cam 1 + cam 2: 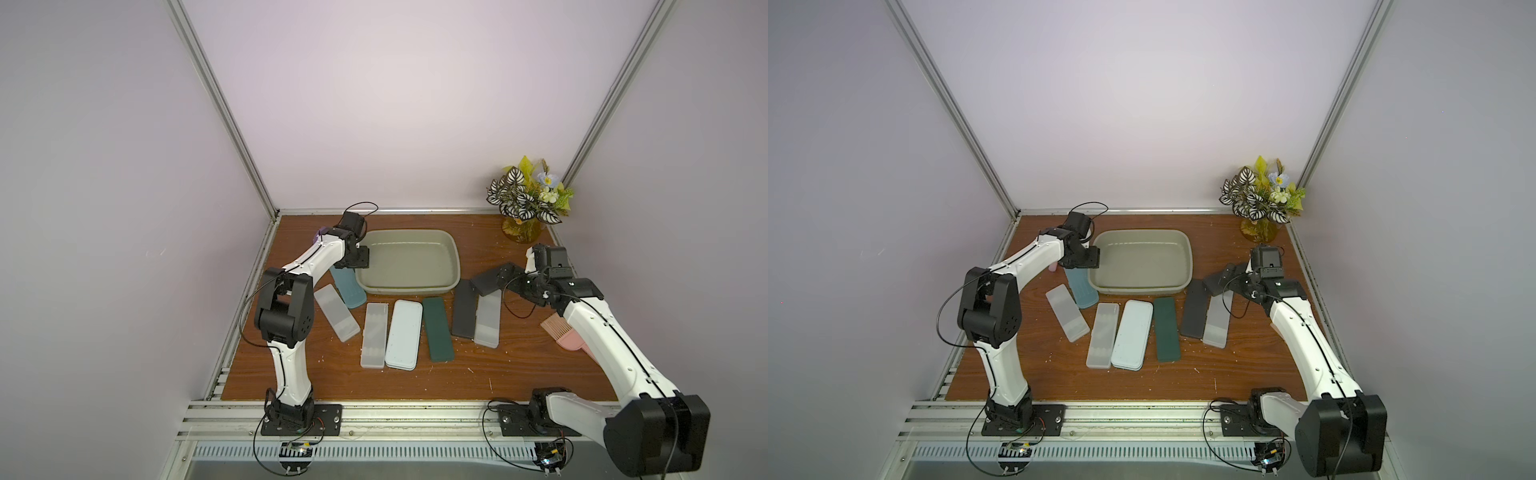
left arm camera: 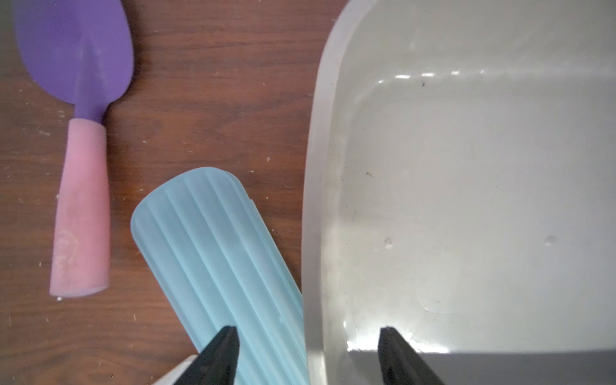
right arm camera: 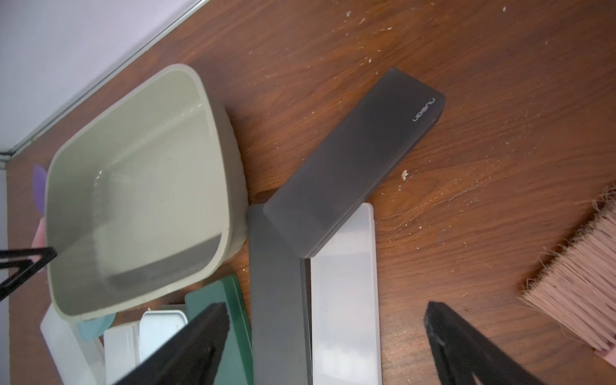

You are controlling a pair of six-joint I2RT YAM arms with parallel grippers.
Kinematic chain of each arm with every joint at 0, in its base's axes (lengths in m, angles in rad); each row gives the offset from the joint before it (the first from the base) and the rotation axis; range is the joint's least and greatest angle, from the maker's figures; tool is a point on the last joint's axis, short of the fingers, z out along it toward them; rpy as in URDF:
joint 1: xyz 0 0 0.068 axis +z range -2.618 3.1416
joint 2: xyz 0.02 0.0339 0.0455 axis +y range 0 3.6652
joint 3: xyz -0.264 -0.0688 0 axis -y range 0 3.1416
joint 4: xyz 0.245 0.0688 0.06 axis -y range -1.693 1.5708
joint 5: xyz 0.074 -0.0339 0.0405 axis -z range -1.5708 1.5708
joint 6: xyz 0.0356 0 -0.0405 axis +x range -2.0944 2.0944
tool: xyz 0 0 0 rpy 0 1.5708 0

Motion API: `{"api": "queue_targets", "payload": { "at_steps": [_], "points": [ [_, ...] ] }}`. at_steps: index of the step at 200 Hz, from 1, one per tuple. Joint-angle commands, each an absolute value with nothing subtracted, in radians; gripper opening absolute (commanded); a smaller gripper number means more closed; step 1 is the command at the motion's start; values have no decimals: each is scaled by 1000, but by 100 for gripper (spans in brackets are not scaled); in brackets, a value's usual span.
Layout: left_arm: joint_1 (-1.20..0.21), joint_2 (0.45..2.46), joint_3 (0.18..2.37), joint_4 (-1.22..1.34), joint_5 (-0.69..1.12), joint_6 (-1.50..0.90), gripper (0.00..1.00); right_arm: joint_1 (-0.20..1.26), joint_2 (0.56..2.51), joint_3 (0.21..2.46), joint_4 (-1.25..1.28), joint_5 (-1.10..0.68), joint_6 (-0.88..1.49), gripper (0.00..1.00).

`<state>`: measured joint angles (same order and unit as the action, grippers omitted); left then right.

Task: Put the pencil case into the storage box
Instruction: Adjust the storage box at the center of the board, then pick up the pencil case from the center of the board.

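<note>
The storage box [image 1: 409,287] is a shallow grey-green tub at the back middle of the wooden table, seen in both top views [image 1: 1142,287]; I see no case inside it. Several pencil cases lie in front of it: a ribbed blue one [image 1: 348,287], frosted ones [image 1: 336,312], a pale blue tin [image 1: 403,334], a dark green one [image 1: 437,328] and a dark grey one [image 1: 464,309]. My left gripper [image 2: 308,333] is open and empty, straddling the box rim [image 2: 313,200] and the blue case [image 2: 216,250]. My right gripper [image 3: 326,310] hangs open above a dark grey case [image 3: 276,300] and a frosted case [image 3: 345,300]; another dark case [image 3: 356,160] lies slanted across them.
A purple trowel with a pink handle [image 2: 80,166] lies left of the box. A pink brush [image 1: 561,332] sits under the right arm, and a flower vase [image 1: 525,203] stands in the back right corner. Walls with metal rails enclose the table.
</note>
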<state>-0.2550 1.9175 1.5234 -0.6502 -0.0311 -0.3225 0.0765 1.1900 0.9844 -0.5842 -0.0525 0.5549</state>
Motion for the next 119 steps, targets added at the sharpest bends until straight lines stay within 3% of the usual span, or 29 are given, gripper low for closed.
{"api": "queue_targets", "payload": {
  "at_steps": [1,40,88,119],
  "points": [
    [-240,1843,1511,-672,-34,-323,75,35,1235,1054,-635,-101,671,99],
    [-202,1695,1446,-675,-3,-320,81,17,1405,1175,-691,-130,790,99],
    [-178,1558,1361,-681,-3,-300,83,12,1487,1108,-548,-213,952,99],
    [-167,1523,1311,-689,6,-292,84,11,1572,1196,-603,-198,973,99]
  ]
}}
